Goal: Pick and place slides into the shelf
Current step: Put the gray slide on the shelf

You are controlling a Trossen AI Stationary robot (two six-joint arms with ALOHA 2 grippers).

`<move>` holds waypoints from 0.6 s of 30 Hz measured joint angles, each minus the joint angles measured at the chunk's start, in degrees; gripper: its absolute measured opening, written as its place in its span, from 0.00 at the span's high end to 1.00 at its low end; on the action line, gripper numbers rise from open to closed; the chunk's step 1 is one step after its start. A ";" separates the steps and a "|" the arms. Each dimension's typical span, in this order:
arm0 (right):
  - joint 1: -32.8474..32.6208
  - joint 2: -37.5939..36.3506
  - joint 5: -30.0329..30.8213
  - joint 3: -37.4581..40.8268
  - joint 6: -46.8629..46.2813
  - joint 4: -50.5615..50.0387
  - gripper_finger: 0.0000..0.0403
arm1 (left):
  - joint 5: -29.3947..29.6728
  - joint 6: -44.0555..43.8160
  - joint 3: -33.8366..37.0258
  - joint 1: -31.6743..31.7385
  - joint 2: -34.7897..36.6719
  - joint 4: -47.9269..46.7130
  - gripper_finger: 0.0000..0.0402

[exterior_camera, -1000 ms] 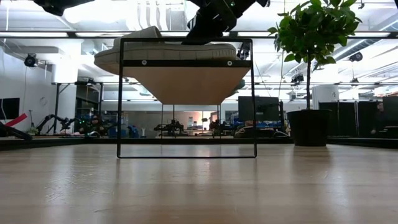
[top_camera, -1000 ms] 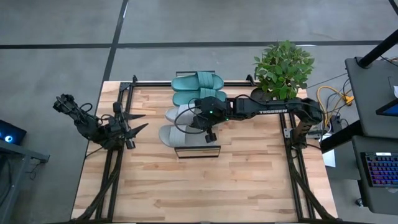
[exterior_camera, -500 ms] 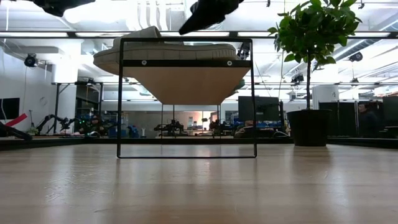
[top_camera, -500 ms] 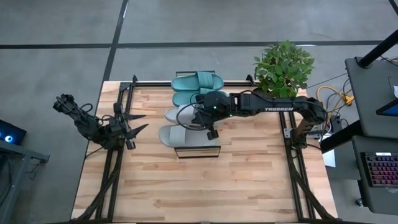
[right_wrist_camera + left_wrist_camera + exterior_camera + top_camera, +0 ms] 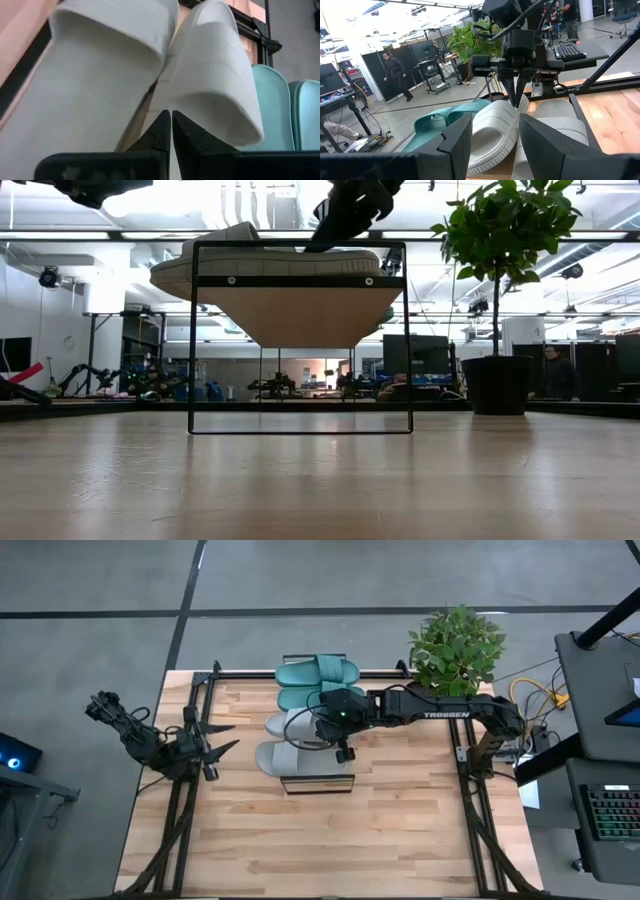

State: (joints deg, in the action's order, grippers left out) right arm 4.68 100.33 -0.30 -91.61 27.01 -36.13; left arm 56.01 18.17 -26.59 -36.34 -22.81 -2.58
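Right gripper [image 5: 342,752] has its fingers [image 5: 165,131] pressed together, empty, poised just above the two grey slides [image 5: 290,740] on the shelf [image 5: 318,782]. The teal pair [image 5: 315,680] lies beside them at the far end. Over by the table's [image 5: 300,840] left edge, the left gripper [image 5: 222,737] waits, fingers [image 5: 455,142] spread.

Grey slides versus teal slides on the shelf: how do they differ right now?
The grey slides are pale; the teal slides are green. The grey slides lie nearer the shelf's front end, under the right gripper; the teal slides lie farther back, unattended. Both pairs rest on top.
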 joint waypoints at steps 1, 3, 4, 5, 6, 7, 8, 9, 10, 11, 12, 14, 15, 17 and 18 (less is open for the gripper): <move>0.10 0.00 0.02 0.01 -0.01 -0.22 0.98 | -0.02 0.00 0.00 0.00 0.00 0.00 0.63; 0.18 0.01 0.02 0.03 -0.03 -0.88 0.98 | -0.02 0.00 0.02 -0.02 -0.02 0.01 0.63; 0.18 0.02 0.00 0.16 -0.03 -0.93 0.98 | 0.00 0.00 0.08 0.00 0.00 0.03 0.63; 0.18 0.02 0.02 0.26 -0.04 -0.95 0.98 | -0.02 0.00 0.12 -0.01 0.00 0.03 0.63; 0.16 0.02 0.02 0.39 -0.34 -0.92 0.98 | -0.01 0.00 0.20 0.00 0.00 0.07 0.63; 0.16 0.02 0.00 0.52 -0.83 -0.86 0.98 | 0.00 0.00 0.30 0.00 0.00 0.10 0.63; 0.16 0.02 -0.07 0.73 -1.29 -0.73 0.98 | -0.01 0.01 0.39 0.00 0.00 0.12 0.63; 0.16 0.00 -0.08 1.00 -1.40 -0.67 0.98 | -0.01 0.02 0.50 -0.01 0.00 0.20 0.63; 0.16 0.00 -0.09 1.30 -1.52 -0.66 0.98 | -0.02 0.02 0.62 0.00 0.00 0.33 0.63; 0.16 0.00 -0.21 1.58 -1.52 -0.65 0.98 | -0.02 0.02 0.72 0.00 0.00 0.47 0.63; 0.18 0.00 -0.73 1.80 -1.54 -0.59 0.98 | -0.02 0.00 0.76 0.00 0.00 0.59 0.63; 0.35 0.00 -2.16 2.21 -1.53 -0.74 0.98 | -0.02 0.01 0.76 0.00 0.00 0.62 0.63; 0.38 0.00 -2.51 2.44 -1.54 -0.73 0.98 | -0.02 0.02 0.76 0.00 0.00 0.62 0.63; 0.54 0.00 -2.62 2.91 -1.54 -0.35 0.98 | -0.02 0.02 0.76 0.00 0.02 0.62 0.63; 0.60 0.00 -2.66 2.96 -1.54 -0.31 0.98 | -0.01 0.01 0.76 0.00 0.02 0.62 0.63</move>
State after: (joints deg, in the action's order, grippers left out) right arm 5.28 100.33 -2.95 -88.65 25.47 -36.45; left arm 55.99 18.18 -25.82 -36.34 -22.79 -1.96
